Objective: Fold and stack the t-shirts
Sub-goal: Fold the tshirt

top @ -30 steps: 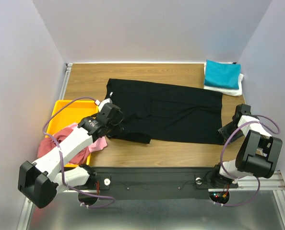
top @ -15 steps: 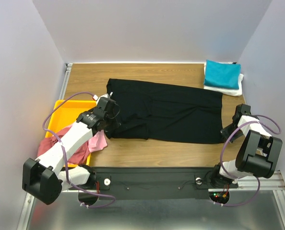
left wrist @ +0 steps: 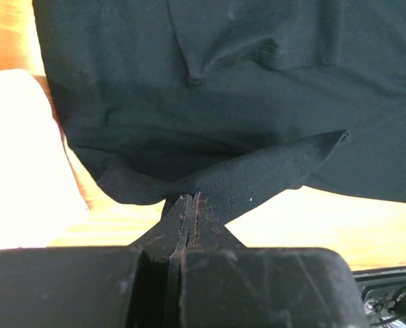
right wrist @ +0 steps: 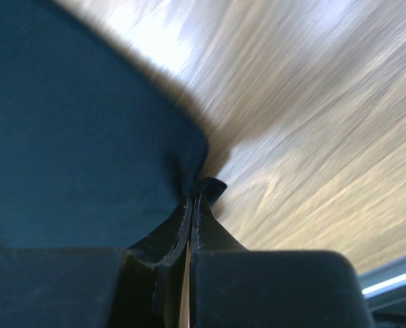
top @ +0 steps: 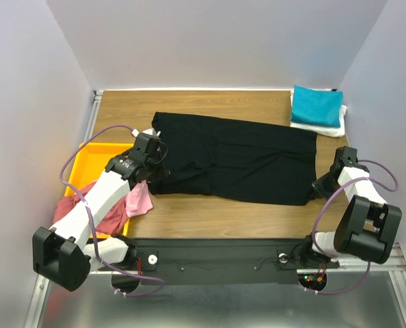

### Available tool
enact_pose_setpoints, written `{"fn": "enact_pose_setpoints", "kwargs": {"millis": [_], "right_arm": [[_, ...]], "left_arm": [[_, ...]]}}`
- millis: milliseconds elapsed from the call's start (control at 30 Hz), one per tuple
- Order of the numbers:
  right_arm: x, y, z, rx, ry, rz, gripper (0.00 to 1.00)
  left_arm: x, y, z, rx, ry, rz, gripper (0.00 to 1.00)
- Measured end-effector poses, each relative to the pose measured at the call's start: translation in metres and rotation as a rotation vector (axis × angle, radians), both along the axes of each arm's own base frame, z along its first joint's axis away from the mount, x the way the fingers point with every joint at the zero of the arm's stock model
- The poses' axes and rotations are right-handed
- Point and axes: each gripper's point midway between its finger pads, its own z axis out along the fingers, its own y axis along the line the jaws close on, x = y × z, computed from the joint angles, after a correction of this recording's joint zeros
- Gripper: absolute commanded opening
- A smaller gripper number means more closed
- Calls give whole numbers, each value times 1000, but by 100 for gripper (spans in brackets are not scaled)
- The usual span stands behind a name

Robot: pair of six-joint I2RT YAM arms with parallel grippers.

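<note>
The large black t-shirt (top: 237,158) lies spread across the middle of the wooden table. My left gripper (top: 150,179) is shut on its near left edge, with the cloth (left wrist: 210,130) pinched at the fingertips (left wrist: 191,199). My right gripper (top: 320,189) is shut on its near right corner (right wrist: 87,123), held low over the table. A folded teal t-shirt (top: 317,104) lies on a folded white one (top: 320,127) at the back right. A dusty red shirt (top: 87,208) and a pink one (top: 140,200) sit bunched in the tray.
A yellow plastic tray (top: 92,158) stands at the left edge of the table. Grey walls close in the left, back and right sides. A black rail with the arm bases (top: 217,260) runs along the near edge.
My left gripper has moved back and to the left with the black shirt's near left edge, pulling the sleeve flap in. My right gripper has closed on its near right corner.
</note>
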Motion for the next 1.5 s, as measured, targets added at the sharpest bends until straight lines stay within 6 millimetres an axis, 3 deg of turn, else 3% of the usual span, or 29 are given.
{"fn": "enact_pose_setpoints", "kwargs": {"millis": [133, 333, 1133, 1500], "right_arm": [[-1, 12, 17, 7, -31, 42, 0], [5, 11, 43, -7, -54, 70, 0], [-39, 35, 67, 68, 12, 112, 0], [-68, 53, 68, 126, 39, 121, 1]], "left_arm": [[4, -2, 10, -3, -22, -10, 0], [3, -1, 17, -4, -24, -9, 0], [-20, 12, 34, 28, 16, -10, 0], [-31, 19, 41, 43, 26, -13, 0]]}}
